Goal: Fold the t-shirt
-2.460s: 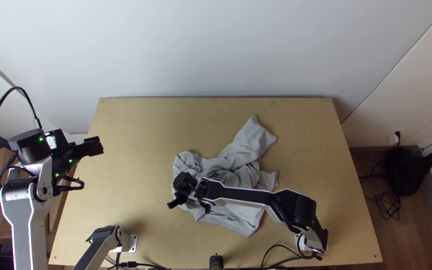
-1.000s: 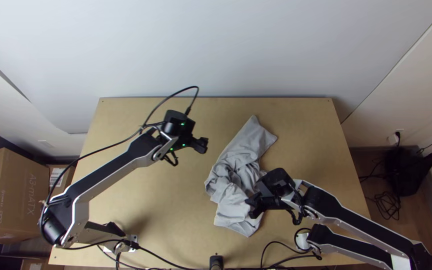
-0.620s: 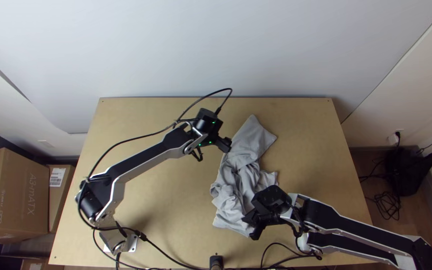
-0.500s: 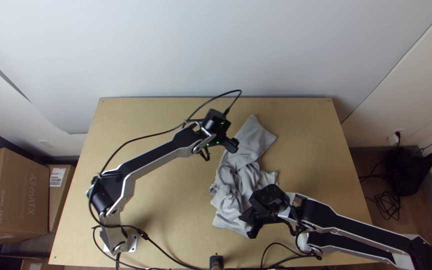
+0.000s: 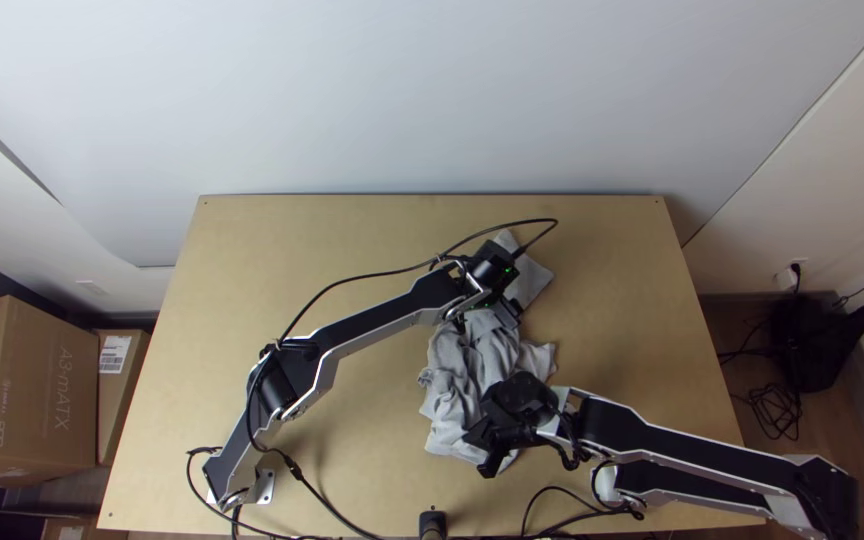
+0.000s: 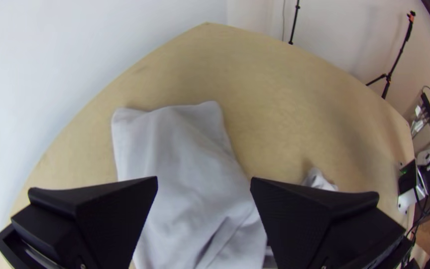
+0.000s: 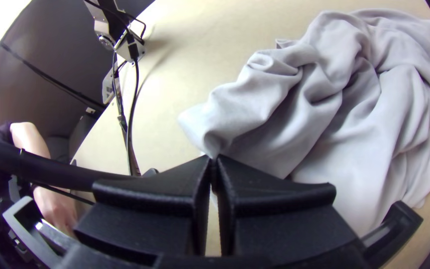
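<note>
On light wooden table (image 5: pixel 292 235): one bunched grey cloth t-shirt (image 5: pixel 450 402), which you are pinching in black right gripper (image 7: pixel 213 158), black left gripper (image 6: pixel 204 180) gaping, all neat folds outstanding.

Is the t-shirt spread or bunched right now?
Bunched: the t-shirt lies in deep wrinkles and overlapping creases, gathered in a heap.
</note>
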You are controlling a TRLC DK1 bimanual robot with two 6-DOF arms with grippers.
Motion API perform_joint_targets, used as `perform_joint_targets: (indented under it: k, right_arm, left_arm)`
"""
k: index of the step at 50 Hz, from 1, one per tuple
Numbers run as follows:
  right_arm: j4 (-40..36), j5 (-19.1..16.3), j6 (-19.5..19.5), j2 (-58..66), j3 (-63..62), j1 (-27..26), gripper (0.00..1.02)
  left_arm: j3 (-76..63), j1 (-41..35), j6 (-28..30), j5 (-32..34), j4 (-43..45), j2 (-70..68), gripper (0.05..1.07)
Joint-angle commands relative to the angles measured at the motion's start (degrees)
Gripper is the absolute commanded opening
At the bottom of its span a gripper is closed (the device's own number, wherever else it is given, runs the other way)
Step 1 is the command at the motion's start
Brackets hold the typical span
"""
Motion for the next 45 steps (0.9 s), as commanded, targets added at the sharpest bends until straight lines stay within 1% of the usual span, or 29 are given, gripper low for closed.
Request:
perform_joint_targets:
  k: [1,6,22,25,32,33,36,39,42,43,44,45]
  right_arm:
    - [1.81,-0.21,1.32,2.25,-1.36,0.76,0.02]
    - [3.21,-0.21,1.32,3.66,-1.44,0.76,0.02]
    - [4.71,-0.21,1.32,3.66,-0.92,1.64,0.02]
    - [4.8,-0.21,1.4,3.66,-0.92,1.82,0.02]
    - [5.06,-0.21,1.93,3.48,-0.57,2.43,0.02]
    - [5.15,-0.21,2.2,3.48,-0.48,2.52,0.02]
    - [5.41,-0.21,2.81,3.31,-0.3,2.61,0.02]
    - [5.59,-0.21,3.07,3.13,-0.3,2.52,0.02]
    - [5.59,-0.21,3.25,2.95,-0.3,2.26,0.02]
    - [5.59,-0.21,3.34,2.95,-0.39,2.17,0.02]
    - [5.59,-0.21,3.43,2.87,-0.48,1.99,0.02]
    - [5.59,-0.12,3.51,2.87,-0.57,1.9,0.02]
  left_arm:
    - [2.15,-1.09,2.32,0.82,-0.83,0.9,0.95]
    - [2.42,-1.7,2.58,2.05,-0.92,1.34,0.95]
    - [6.72,-2.14,3.9,1.96,-1.54,7.4,0.95]
    - [7.34,-2.05,4.42,1.96,-1.54,8.55,0.93]
    - [9.62,-1.79,5.13,1.96,-3.03,11.53,0.92]
    - [9.62,-1.79,5.39,1.96,-3.03,11.8,0.91]
    - [9.62,-1.61,5.39,1.88,-2.94,12.32,0.74]
    - [9.71,-1.35,4.95,1.88,-2.15,12.68,0.44]
    - [9.97,-0.82,4.42,1.52,-1.18,12.94,0.18]
    - [10.15,-0.73,4.42,1.52,-1.18,12.94,0.12]
    - [10.41,-0.56,4.34,1.35,-1.1,12.94,0.07]
    - [10.85,-0.29,3.98,1.08,-1.1,12.85,0.08]
